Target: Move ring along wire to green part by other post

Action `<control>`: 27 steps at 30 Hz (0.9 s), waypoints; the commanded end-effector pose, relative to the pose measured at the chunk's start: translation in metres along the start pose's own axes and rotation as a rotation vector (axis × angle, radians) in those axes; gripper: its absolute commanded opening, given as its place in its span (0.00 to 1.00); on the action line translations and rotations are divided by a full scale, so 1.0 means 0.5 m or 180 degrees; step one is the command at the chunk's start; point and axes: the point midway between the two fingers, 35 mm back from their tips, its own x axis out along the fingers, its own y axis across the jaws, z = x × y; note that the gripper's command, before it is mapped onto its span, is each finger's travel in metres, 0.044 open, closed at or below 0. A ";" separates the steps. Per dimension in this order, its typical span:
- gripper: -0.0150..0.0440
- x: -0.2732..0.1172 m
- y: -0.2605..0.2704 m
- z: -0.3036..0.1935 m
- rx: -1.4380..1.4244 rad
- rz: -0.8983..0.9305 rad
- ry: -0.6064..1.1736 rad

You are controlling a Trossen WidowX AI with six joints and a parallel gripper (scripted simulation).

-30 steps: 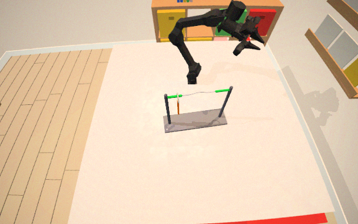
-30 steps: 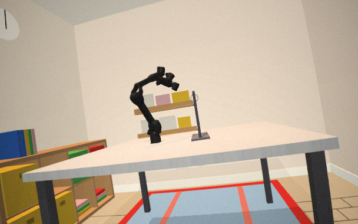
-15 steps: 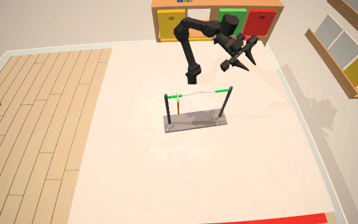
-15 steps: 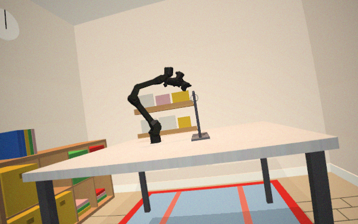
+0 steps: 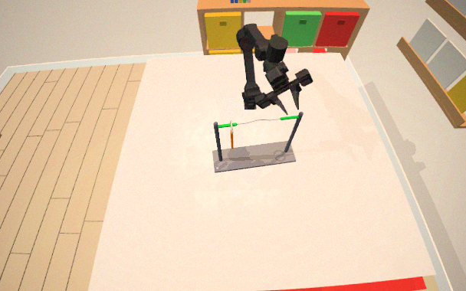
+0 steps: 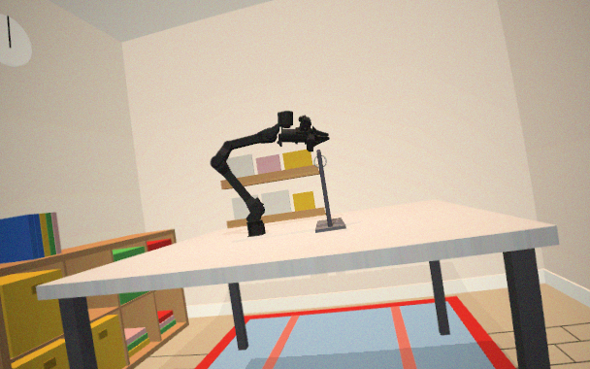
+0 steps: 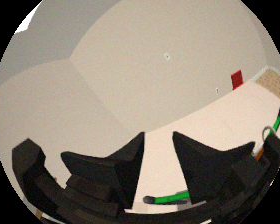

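The shelf unit looks like smooth, matt wood.

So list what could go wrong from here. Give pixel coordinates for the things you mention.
The open jaws [image 5: 292, 112] [image 6: 328, 136] are up near the far post [image 5: 293, 133], away from the ring [image 5: 231, 127] [image 7: 265, 134]. Crossing low to reach the orange handle [image 5: 232, 140] [image 7: 259, 153] might brush the thin grey wire [image 5: 259, 120]. The handle hangs close to the other post [image 5: 218, 142], so a finger could bump that post and jolt the ring.
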 end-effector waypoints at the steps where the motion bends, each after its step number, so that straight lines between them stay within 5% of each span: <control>1: 0.53 0.006 -0.061 0.027 0.0057 -0.0202 -0.0180; 27: 0.53 -0.129 -0.490 0.152 0.0055 -0.1594 -0.1291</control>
